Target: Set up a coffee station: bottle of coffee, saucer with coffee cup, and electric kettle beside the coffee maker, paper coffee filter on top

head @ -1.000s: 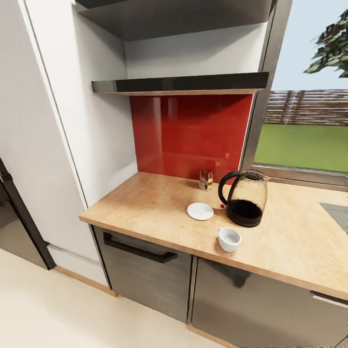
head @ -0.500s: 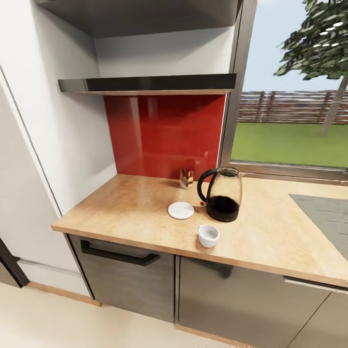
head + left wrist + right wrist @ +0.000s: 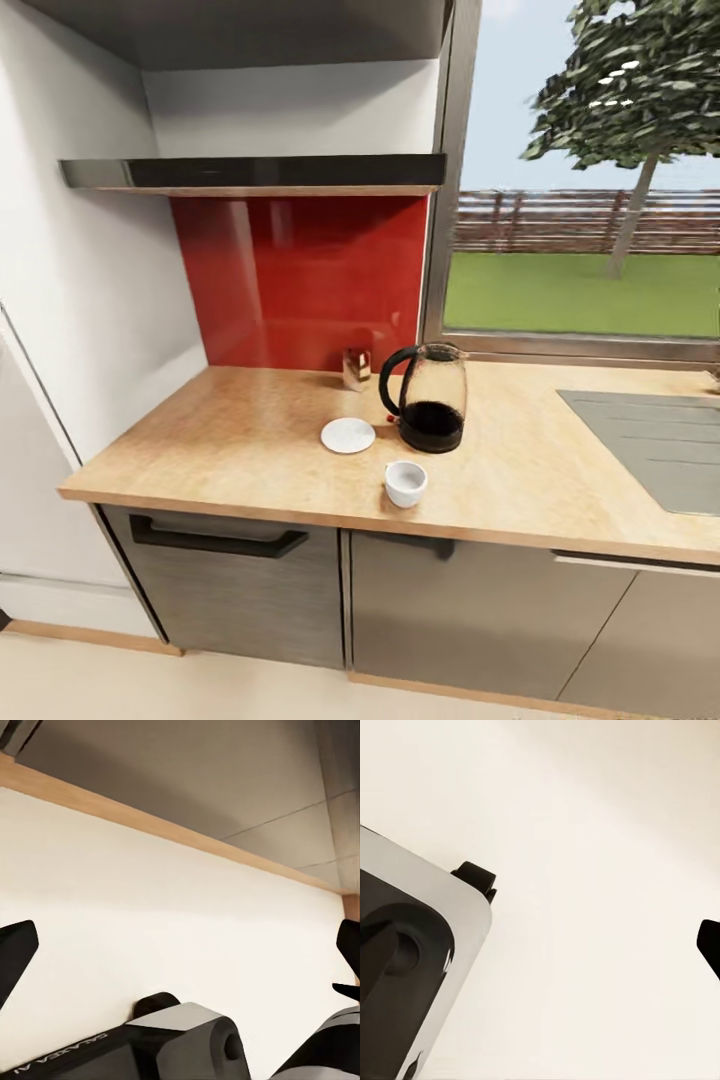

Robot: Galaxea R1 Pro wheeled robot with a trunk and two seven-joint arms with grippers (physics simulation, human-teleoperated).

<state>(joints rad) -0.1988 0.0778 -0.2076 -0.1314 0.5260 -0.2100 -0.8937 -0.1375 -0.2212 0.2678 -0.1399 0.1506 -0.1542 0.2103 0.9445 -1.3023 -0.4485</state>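
On the wooden countertop (image 3: pixel 230 450) stands a glass kettle (image 3: pixel 430 408) with a black handle and a dark base. A white saucer (image 3: pixel 348 435) lies just to its left. A white cup (image 3: pixel 405 483) stands upright nearer the front edge, apart from the saucer. A small glass jar with brown contents (image 3: pixel 356 368) sits against the red backsplash. In the left wrist view my left gripper (image 3: pixel 180 952) is open over pale floor, its fingertips (image 3: pixel 15 954) far apart. My right gripper (image 3: pixel 547 945) also looks open, with one fingertip (image 3: pixel 709 945) at the frame's edge and nothing held.
A dark shelf (image 3: pixel 250 172) hangs above the counter, with a white wall panel on the left. A grey inset sink or hob (image 3: pixel 650 445) lies at the counter's right, under a window. Grey cabinet fronts with a black handle (image 3: pixel 215 540) sit below. Parts of my base (image 3: pixel 180 1042) show.
The whole head view has shifted: the camera has turned right and now faces the counter more squarely. Kettle, saucer, cup and jar keep their places relative to each other.
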